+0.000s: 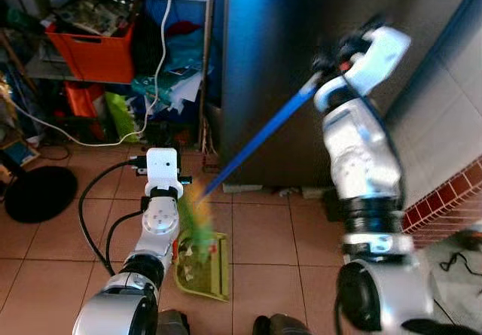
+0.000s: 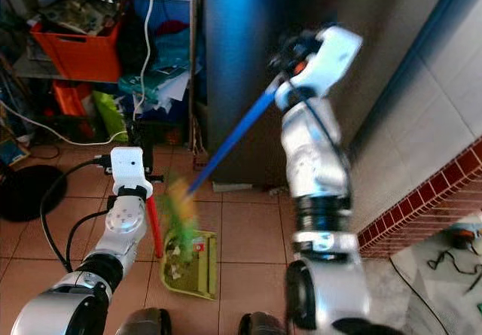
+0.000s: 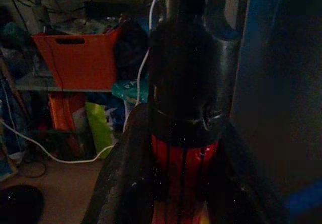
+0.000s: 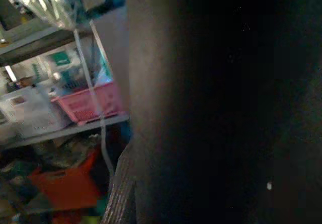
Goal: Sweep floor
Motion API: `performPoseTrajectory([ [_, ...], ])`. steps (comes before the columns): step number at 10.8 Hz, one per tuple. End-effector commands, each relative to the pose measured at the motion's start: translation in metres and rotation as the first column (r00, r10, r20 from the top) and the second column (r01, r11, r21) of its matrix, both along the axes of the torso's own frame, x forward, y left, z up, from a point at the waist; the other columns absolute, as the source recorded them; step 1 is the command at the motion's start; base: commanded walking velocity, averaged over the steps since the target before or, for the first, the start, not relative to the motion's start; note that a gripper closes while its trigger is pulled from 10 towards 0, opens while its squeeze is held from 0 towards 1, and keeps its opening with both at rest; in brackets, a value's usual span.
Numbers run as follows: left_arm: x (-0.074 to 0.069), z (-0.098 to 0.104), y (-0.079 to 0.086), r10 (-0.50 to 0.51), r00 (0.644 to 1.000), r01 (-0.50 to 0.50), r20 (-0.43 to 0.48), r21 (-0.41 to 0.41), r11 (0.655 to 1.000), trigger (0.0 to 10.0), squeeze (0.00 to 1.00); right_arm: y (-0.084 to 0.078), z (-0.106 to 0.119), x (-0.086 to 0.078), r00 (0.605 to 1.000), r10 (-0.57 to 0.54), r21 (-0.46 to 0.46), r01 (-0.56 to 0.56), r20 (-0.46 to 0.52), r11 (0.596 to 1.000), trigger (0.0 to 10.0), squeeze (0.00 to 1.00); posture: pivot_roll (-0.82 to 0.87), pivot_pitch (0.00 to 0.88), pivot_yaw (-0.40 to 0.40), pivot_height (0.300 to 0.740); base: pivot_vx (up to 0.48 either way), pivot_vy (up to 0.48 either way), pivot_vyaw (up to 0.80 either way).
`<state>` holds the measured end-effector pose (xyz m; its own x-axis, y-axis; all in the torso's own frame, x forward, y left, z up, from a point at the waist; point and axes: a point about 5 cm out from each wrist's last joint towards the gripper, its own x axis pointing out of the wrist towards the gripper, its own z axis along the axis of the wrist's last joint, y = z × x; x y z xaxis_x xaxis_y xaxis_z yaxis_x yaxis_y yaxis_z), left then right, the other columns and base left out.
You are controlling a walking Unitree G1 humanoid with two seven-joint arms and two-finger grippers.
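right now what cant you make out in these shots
- Broom head: motion-blurred in both eye views, so its bristles are indistinct.
- Dustpan contents: too small and blurred in the eye views to identify.
- Right gripper: its fingers around the blue broom handle are blurred; the right wrist view is too dark.
- Red dustpan handle: the left gripper wraps it in a dim left wrist view.
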<state>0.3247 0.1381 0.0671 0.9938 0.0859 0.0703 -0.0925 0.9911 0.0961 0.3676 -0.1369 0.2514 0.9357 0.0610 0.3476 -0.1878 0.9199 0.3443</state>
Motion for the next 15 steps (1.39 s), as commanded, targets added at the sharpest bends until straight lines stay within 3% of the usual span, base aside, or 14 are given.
performPoseTrajectory([
  [1, 0.003, 0.004, -0.005, -0.016, 1.0, 0.016, 0.008, -0.012, 1.0, 10.0, 0.0, -0.008, 0.012, 0.0, 0.998, -0.031, -0.01, 0.032, 0.054, 0.999, 10.0, 0.0, -0.08, 0.069, -0.05, 0.74, 0.0, 0.0, 0.0],
  [3, 0.002, 0.003, -0.005, -0.02, 1.0, 0.02, 0.01, -0.007, 1.0, 10.0, 0.0, -0.02, 0.006, 0.001, 0.992, -0.108, -0.135, 0.116, 0.069, 0.984, 10.0, 0.0, -0.08, 0.069, -0.049, 0.74, 0.0, 0.0, 0.0],
  [7, 0.002, 0.015, -0.006, -0.031, 0.995, 0.032, 0.1, -0.012, 0.999, 10.0, 0.0, -0.025, -0.058, -0.007, 0.976, -0.215, -0.348, 0.188, -0.04, 0.918, 10.0, 0.0, -0.07, 0.068, -0.051, 0.74, 0.0, 0.0, 0.0],
  [8, 0.002, 0.02, -0.004, -0.035, 0.99, 0.036, 0.136, 0.001, 0.999, 10.0, 0.0, -0.024, -0.067, -0.008, 0.975, -0.215, -0.352, 0.18, -0.062, 0.919, 10.0, 0.0, -0.07, 0.058, -0.048, 0.74, 0.0, 0.0, 0.0],
  [10, 0.002, 0.034, -0.005, -0.055, 0.978, 0.063, 0.202, -0.029, 0.998, 10.0, 0.0, -0.023, -0.073, -0.005, 0.963, -0.26, -0.397, 0.213, -0.068, 0.893, 10.0, 0.0, -0.06, 0.054, -0.057, 0.74, 0.0, 0.0, 0.0],
  [13, 0.007, 0.08, 0.0, -0.066, 0.929, 0.103, 0.364, -0.082, 0.991, 10.0, 0.0, -0.018, -0.072, -0.008, 0.982, -0.184, -0.493, 0.141, -0.038, 0.858, 10.0, 0.0, -0.05, 0.059, -0.054, 0.74, 0.0, 0.0, 0.0],
  [14, 0.005, 0.088, 0.001, -0.075, 0.917, 0.12, 0.392, -0.091, 0.989, 10.0, 0.0, -0.023, -0.074, -0.007, 0.981, -0.192, -0.506, 0.147, -0.037, 0.85, 10.0, 0.0, -0.03, 0.045, -0.051, 0.74, 0.0, 0.0, 0.0],
  [15, 0.004, 0.087, 0.003, -0.051, 0.932, 0.087, 0.359, -0.085, 0.993, 10.0, 0.0, -0.028, -0.077, -0.006, 0.966, -0.257, -0.536, 0.195, -0.042, 0.821, 10.0, 0.0, -0.02, 0.024, -0.041, 0.74, 0.0, 0.0, 0.0],
])
